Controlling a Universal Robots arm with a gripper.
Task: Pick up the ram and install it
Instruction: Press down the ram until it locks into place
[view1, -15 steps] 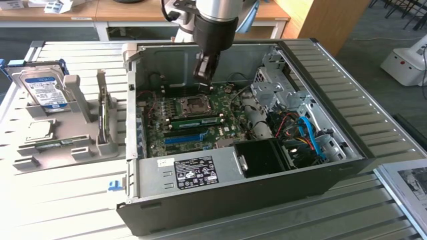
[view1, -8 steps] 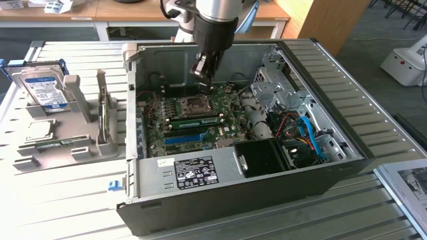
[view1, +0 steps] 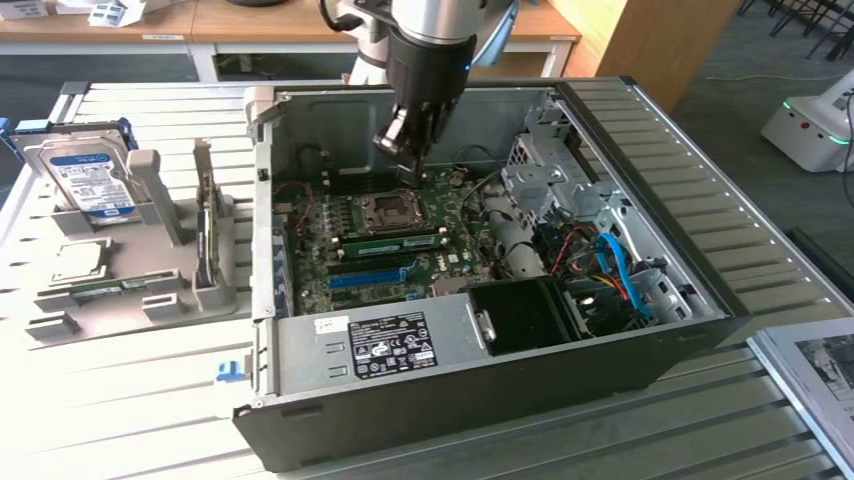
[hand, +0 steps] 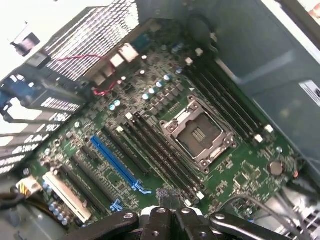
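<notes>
A pale slatted surface (view1: 134, 400) carries everything. An open computer case (view1: 467, 400) lies on its side across the middle. At the exterior view's left stands a grey parts rack (view1: 160, 290), just behind a small blue clip (view1: 228, 372) near the case's near corner. A printed sheet (view1: 817, 375) lies at the near right.
</notes>
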